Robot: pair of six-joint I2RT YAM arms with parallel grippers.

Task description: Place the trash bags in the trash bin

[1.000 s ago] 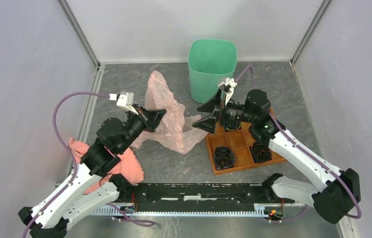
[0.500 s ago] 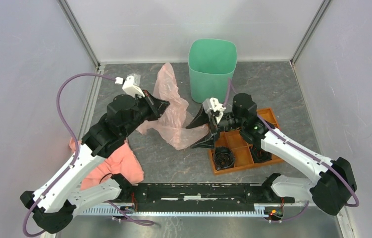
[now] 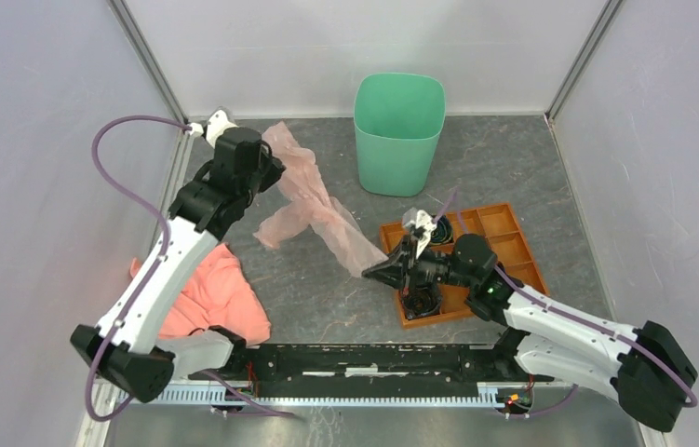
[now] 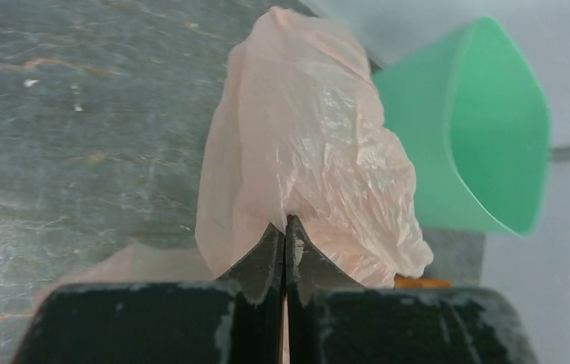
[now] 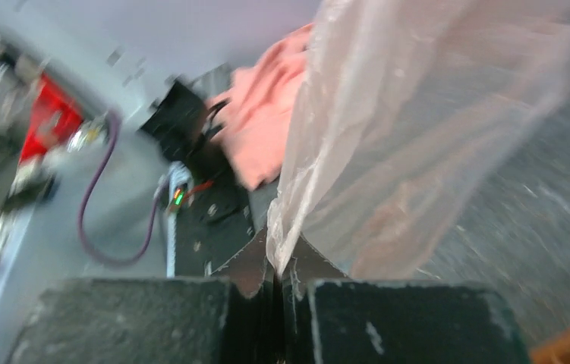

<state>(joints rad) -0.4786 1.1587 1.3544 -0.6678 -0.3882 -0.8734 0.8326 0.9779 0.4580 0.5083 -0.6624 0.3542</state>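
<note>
The trash bag (image 3: pixel 313 209), a thin see-through pink film, is stretched in a strip between my two grippers. My left gripper (image 3: pixel 274 173) is shut on its far end, raised at the back left; in the left wrist view the film (image 4: pixel 304 144) bunches above the closed tips (image 4: pixel 285 225). My right gripper (image 3: pixel 370 272) is shut on the near end, in the air beside the orange tray; the right wrist view shows a fold of film (image 5: pixel 403 136) pinched between its tips (image 5: pixel 278 262). The mint-green trash bin (image 3: pixel 399 135) stands upright at the back, right of the bag, its open mouth showing as well (image 4: pixel 486 129).
A salmon-pink cloth (image 3: pixel 210 298) lies at the near left under the left arm. The orange compartment tray (image 3: pixel 504 233) sits at the right with black round parts (image 3: pixel 420 296) in its near cells, under the right arm. Enclosure walls stand on three sides.
The right gripper swung toward the near side, moved down and shut on the bag's near end. The left arm moved its end back and to the left, pulling the bag into a strip.
</note>
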